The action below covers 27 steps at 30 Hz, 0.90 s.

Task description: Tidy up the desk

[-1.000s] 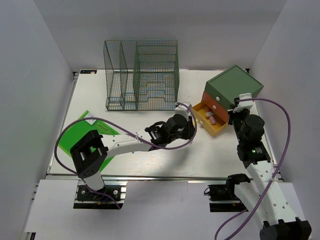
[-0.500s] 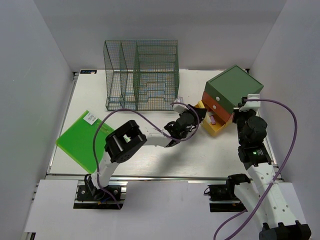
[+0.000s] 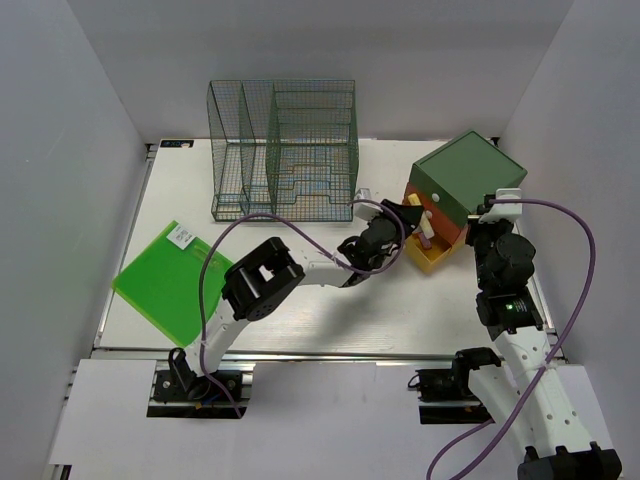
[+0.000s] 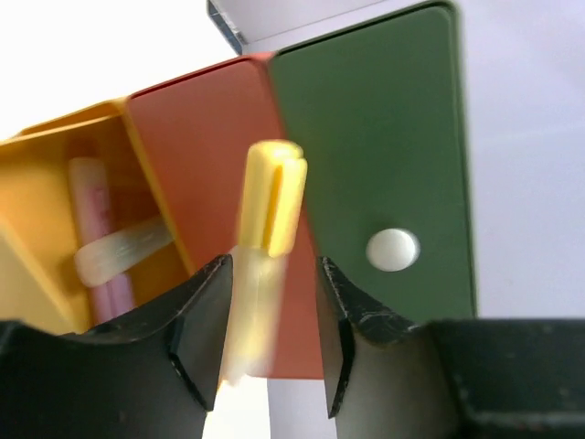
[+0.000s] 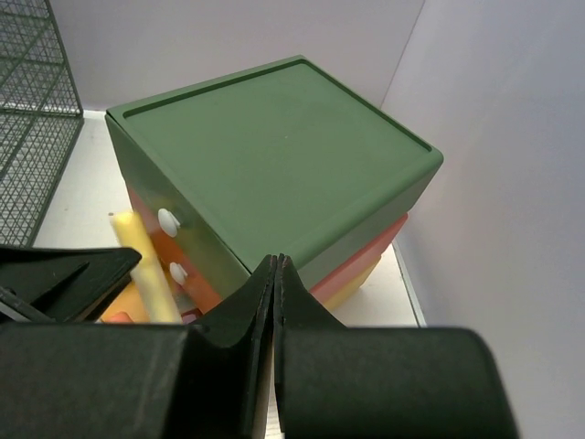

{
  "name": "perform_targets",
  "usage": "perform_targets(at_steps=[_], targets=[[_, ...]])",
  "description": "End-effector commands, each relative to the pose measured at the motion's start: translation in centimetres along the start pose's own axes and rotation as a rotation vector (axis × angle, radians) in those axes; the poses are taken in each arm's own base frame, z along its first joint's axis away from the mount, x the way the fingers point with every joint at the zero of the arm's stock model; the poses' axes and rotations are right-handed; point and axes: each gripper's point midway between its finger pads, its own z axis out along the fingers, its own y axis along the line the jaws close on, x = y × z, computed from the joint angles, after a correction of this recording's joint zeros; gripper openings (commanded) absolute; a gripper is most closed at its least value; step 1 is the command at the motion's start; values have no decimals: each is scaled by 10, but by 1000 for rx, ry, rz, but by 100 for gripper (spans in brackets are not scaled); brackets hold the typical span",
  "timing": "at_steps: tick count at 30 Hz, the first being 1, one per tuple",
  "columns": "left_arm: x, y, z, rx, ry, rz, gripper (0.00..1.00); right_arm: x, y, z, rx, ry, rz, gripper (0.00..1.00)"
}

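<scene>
Step in hand, as judged: deposit the marker (image 4: 272, 201) in the open yellow drawer (image 4: 37, 274).

Recommended: bring the tip off the red drawer front (image 4: 210, 137) and over the cavity, lower it beside the items (image 4: 101, 238) inside, then finish releasing.

Left gripper (image 4: 271, 279): opening, the marker loose between its fingers.

Right gripper (image 5: 275, 293): fingers together, empty, facing the box (image 5: 274, 146).

Desk (image 3: 300, 320): beneath everything.

bright, even light leaves only soft shadows on the white desk (image 3: 180, 190), the left wrist view burns out to white at its upper left and smears the yellow pen (image 4: 265, 265), and the right wrist view keeps the green box (image 5: 274, 155) sharp.
</scene>
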Motion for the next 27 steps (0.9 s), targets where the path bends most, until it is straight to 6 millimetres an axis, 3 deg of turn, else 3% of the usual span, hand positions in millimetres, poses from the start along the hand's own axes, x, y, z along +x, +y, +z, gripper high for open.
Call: perform_targets(at_steps=[1, 7, 8, 10, 11, 13, 14, 17, 18, 19, 20, 21, 23, 24, 25, 26, 27], targets=[[-14, -21, -10, 20, -5, -26, 52, -14, -1, 1, -3, -61, 4, 0], [-14, -19, -13, 18, 27, -19, 52, -9, 3, 2, -23, -51, -9, 0], [-15, -23, -17, 31, 34, -25, 40, -7, 5, 3, -33, -46, -16, 0], [-19, -32, -23, 56, 41, -11, 27, -4, 15, 2, -98, -41, -34, 0], [-24, -50, -29, 99, 48, -9, 21, -3, 19, 2, -122, -38, -44, 0], [-27, -51, -42, 110, 67, 69, 10, 2, 42, -1, -261, -24, -75, 0], [-36, -73, -53, 147, 76, 90, 7, 5, 53, -4, -329, -21, -88, 0], [-38, -63, -82, 132, 155, 225, 2, 16, 87, -18, -552, -4, -147, 0], [-54, -82, -98, 166, 157, 232, 1, 18, 93, -22, -597, -6, -171, 0], [-49, -50, -117, 109, 218, 303, 0, 19, 103, -27, -665, -9, -178, 0], [-50, -41, -132, 95, 253, 341, 0, 26, 107, -31, -700, 14, -185, 0], [-64, -40, -157, 105, 281, 394, 0, 30, 115, -36, -760, 12, -204, 0], [-71, -11, -186, 16, 366, 514, 0, 44, 126, -45, -852, 50, -225, 0], [-89, -24, -203, 34, 351, 586, 1, 50, 131, -49, -898, 63, -236, 2], [-96, 7, -220, -84, 408, 663, 9, 62, 140, -52, -978, 86, -260, 4], [-104, 15, -231, -121, 428, 725, 16, 70, 146, -57, -1026, 124, -260, 6], [-121, 21, -250, -158, 443, 831, 42, 85, 153, -55, -1070, 191, -249, 13]])
